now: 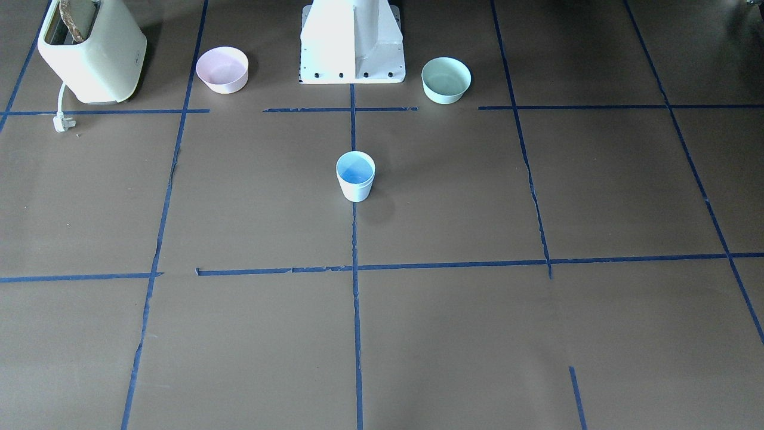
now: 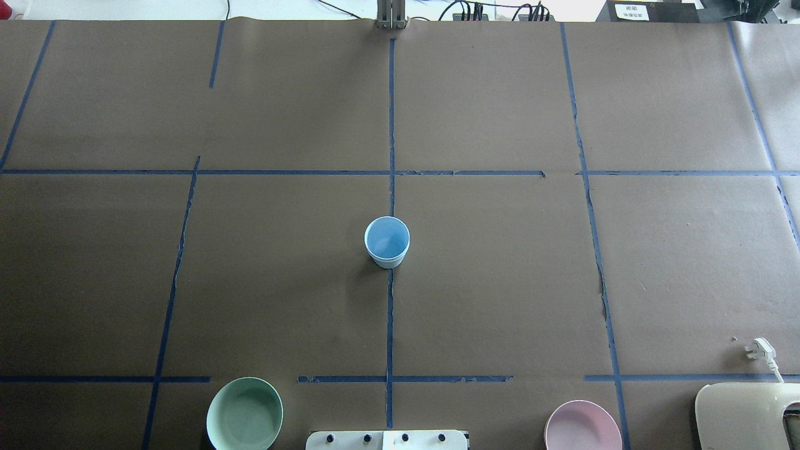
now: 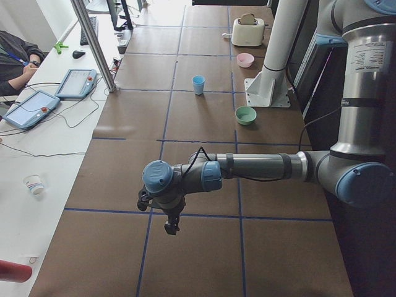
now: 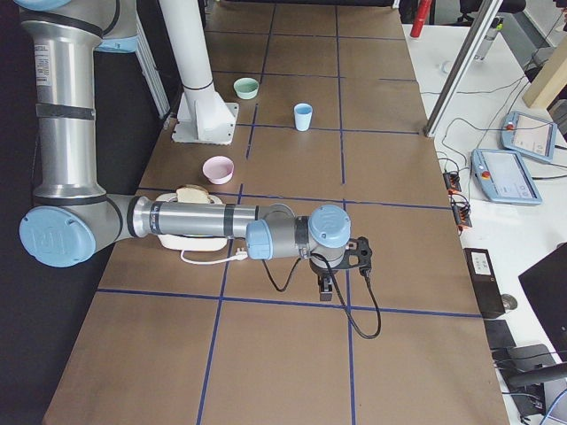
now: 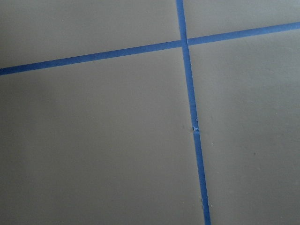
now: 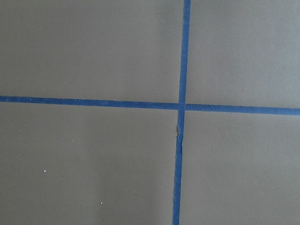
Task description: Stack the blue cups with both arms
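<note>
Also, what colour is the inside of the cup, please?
Bright blue, with a paler blue outside; the cup shows best in the overhead exterior view.

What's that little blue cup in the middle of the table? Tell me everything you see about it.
The blue cup is a small, handleless tumbler that tapers from a wide round mouth to a narrower base. It looks like smooth plastic, pale blue outside and brighter blue inside, with nothing visible in it. It stands upright, mouth up, on the brown table, right on a blue tape line near the table's middle. I cannot tell whether it is one cup or two nested. Only the table touches it.
</note>
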{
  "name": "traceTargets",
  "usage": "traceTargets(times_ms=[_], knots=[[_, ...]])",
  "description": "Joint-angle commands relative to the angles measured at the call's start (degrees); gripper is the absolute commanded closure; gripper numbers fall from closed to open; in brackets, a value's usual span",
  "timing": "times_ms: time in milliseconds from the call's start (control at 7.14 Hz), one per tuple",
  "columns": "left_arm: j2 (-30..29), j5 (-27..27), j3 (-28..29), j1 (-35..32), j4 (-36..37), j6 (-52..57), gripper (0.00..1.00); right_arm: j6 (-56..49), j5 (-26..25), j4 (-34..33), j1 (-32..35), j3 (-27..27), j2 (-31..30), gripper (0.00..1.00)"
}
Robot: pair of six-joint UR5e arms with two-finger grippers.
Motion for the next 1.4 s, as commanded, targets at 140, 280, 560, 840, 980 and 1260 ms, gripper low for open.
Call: traceTargets(times_ms=[140, 280, 560, 840, 980, 1260], knots=[[-0.05, -0.27, 1.28, 0.02, -2.46, -2.04, 0.0, -0.07, 0.0, -0.46, 0.56, 0.04, -0.84, 0.0], [-0.14, -0.27, 1.28, 0.02, -2.46, -2.39, 0.0, -0.07, 0.0, -0.46, 0.73, 0.03, -1.19, 0.0], [-0.14, -0.18, 1.19, 0.02, -2.46, -2.48, 0.0, -0.15, -0.09, -0.55, 1.35, -0.05, -1.2, 0.0], [-0.32, -0.18, 1.19, 0.02, -2.46, -2.48, 0.0, -0.85, -0.62, -0.55, 1.7, -0.84, -1.46, 0.0], [-0.4, -0.18, 1.19, 0.02, -2.46, -2.48, 0.0, -1.03, -1.31, -0.55, 1.79, -1.45, -1.37, 0.0], [-0.32, -0.18, 1.19, 0.02, -2.46, -2.48, 0.0, -1.12, -2.03, -0.55, 1.87, -1.64, -1.37, 0.0]])
